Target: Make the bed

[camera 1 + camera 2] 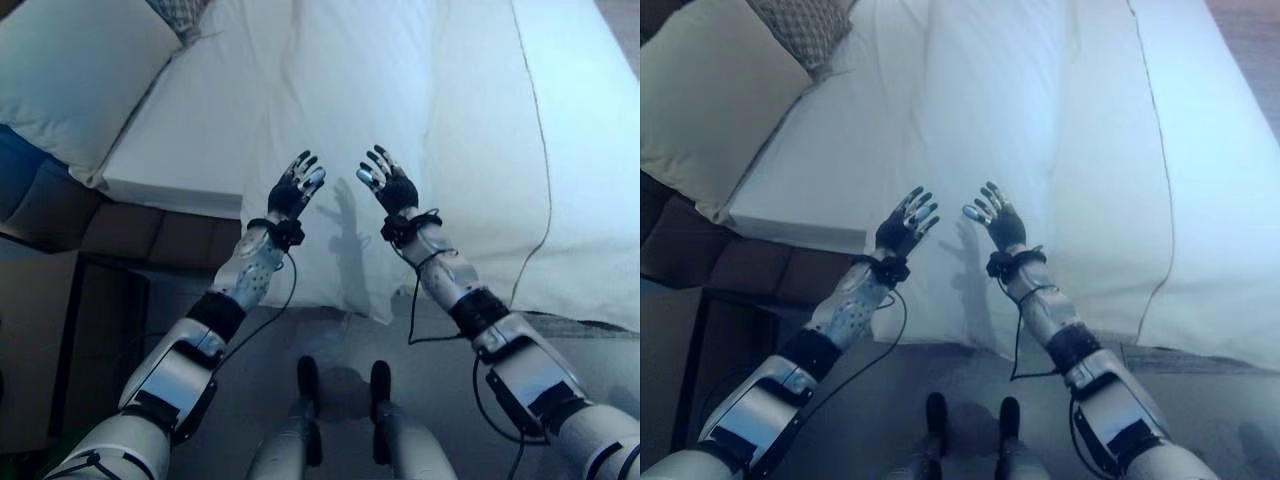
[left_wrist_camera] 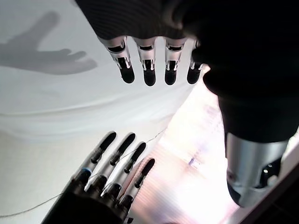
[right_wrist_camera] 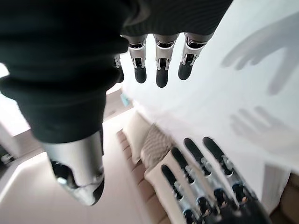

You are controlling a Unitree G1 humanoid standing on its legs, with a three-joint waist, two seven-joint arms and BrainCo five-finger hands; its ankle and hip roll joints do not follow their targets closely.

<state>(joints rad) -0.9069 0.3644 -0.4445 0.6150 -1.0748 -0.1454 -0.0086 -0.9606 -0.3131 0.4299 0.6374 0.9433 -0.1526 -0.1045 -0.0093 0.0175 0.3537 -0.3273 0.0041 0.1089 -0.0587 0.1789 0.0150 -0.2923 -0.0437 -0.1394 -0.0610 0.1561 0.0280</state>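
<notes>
1. In the left eye view, nearest the camera, the left hand [image 1: 295, 188] and the right hand [image 1: 388, 183] are seen raised side by side, close together but apart, with fingers spread and straight; nothing is held by either. Both are poised above the near edge of the bed, where a fold of the white duvet [image 1: 350, 130] hangs down over the side.

2. In the same view the duvet is seen lying in a long ridge running from near to far along the middle of the bed, with a seam line [image 1: 545, 150] curving down the right part. To the left, the bare white sheet [image 1: 175, 150] is left uncovered as far as the near left corner of the mattress.

3. In the right eye view a large white pillow [image 1: 710, 90] is seen at the far left, and a patterned cushion [image 1: 805, 28] beside it at the top; the pillow appears to rest half off the bed's left end, against a dark upholstered headboard [image 1: 750, 265].

4. In the left wrist view the left hand's straight fingers [image 2: 149, 74] are shown over the white cloth, clear of it, with the right hand's open fingers below them.

5. In the right wrist view the same open, empty pose is confirmed for the right hand.

6. The task is judged to be at an early stage: the duvet is yet to be spread leftwards and smoothed, and the pillow is yet to be squared.
</notes>
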